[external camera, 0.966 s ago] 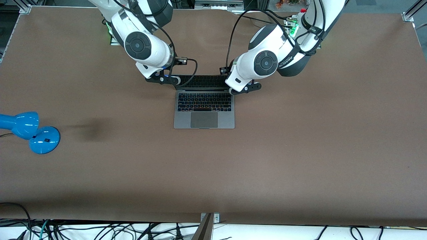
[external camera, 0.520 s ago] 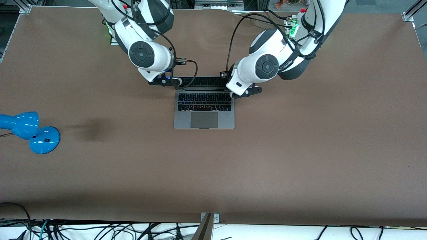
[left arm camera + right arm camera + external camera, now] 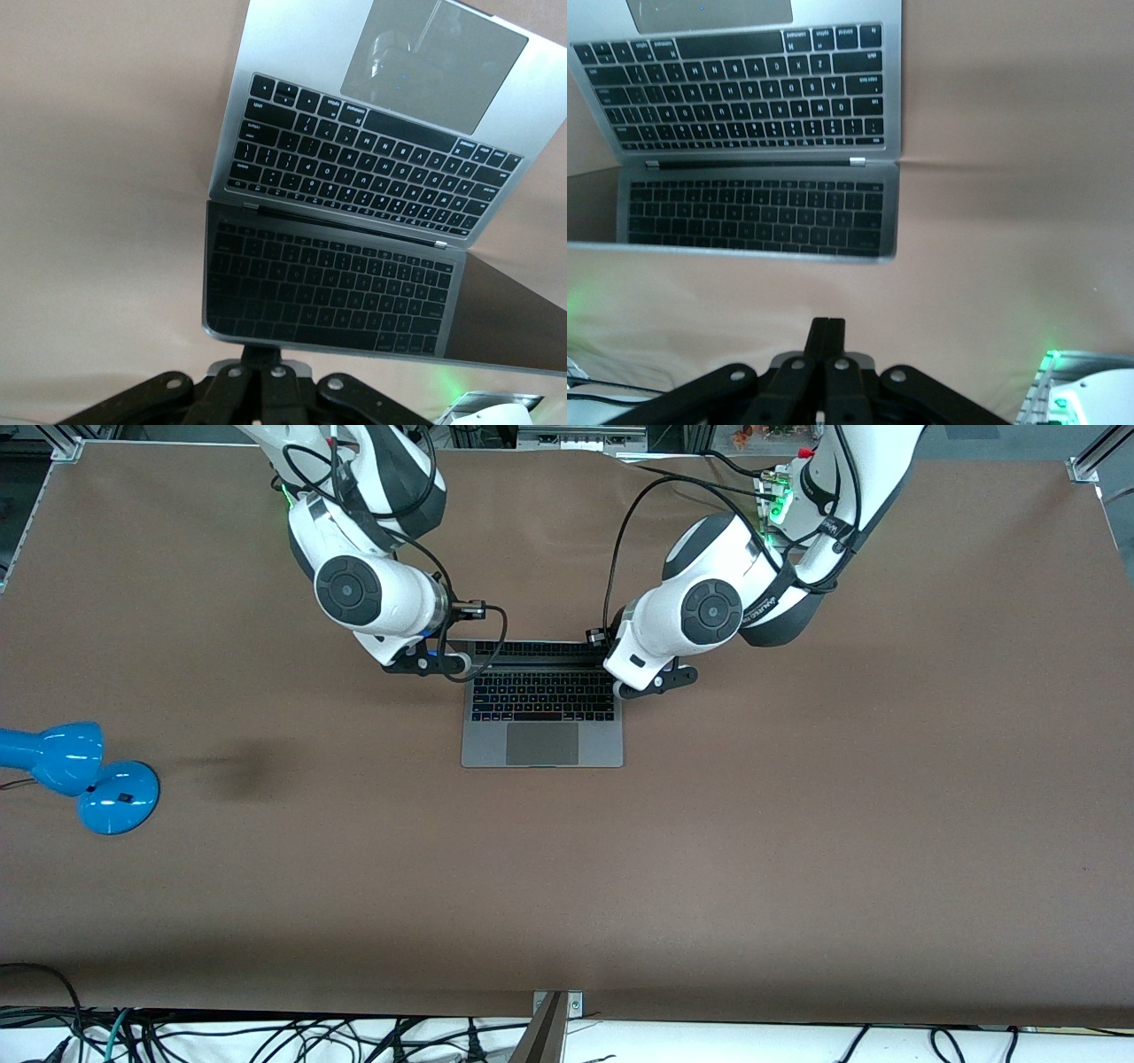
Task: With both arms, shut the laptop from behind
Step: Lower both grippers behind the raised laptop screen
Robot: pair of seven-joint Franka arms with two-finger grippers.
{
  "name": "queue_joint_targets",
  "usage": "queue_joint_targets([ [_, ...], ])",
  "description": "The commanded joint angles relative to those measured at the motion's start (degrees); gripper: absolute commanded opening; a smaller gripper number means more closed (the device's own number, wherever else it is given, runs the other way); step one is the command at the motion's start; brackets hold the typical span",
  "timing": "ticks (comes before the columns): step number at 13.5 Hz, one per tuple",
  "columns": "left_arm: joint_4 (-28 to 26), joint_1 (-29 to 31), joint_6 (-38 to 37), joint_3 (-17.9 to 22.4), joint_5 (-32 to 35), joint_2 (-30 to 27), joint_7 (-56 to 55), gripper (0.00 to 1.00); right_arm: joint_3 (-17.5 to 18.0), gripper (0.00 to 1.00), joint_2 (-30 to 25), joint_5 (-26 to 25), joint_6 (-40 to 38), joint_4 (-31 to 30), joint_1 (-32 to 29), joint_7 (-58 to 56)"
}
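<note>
Scanning from the right arm's end, you see a blue desk lamp [image 3: 80,775], then the right gripper [image 3: 431,662], fingers clenched, over the slim grey metal laptop's [image 3: 541,731] half-open lid corner at mid-table; the left gripper [image 3: 651,680], fingers clenched too, hovers over the lid's corner nearest its own arm.

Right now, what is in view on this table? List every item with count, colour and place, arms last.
laptop: one, space-grey with black keyboard, mid-table, lid partly lowered, screen mirroring the keys.
desk lamp: one, blue, at the right arm's end of the table, nearer to the front camera than the laptop.
table: one, brown surface.
cables: many, black, with one blue, below the table edge nearest the front camera.
right end effector: one, black on a white arm, at the lid's corner toward the right arm's end.
left end effector: one, black on a white arm, at the lid's corner toward the left arm's end.
</note>
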Motion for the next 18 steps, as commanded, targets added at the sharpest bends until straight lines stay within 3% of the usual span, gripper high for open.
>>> queue_joint_targets([
  [1, 1.28, -0.06, 0.3, 0.15, 1.65, 1.08, 0.11, 0.0, 0.42, 0.0, 0.86, 0.18, 3.67, -0.66, -0.48, -1.22],
  [12, 2.69, -0.06, 0.39, 0.59, 1.73, 2.31, 0.2, 0.0, -0.54, 0.0, 3.94, -2.98, 12.02, -0.13, -0.57, -5.7],
  [18, 6.64, -0.24, 0.39, 1.03, 5.51, 6.96, -0.33, 0.0, -0.72, 0.0, 7.54, -6.76, 15.89, 0.39, -0.48, -6.06],
])
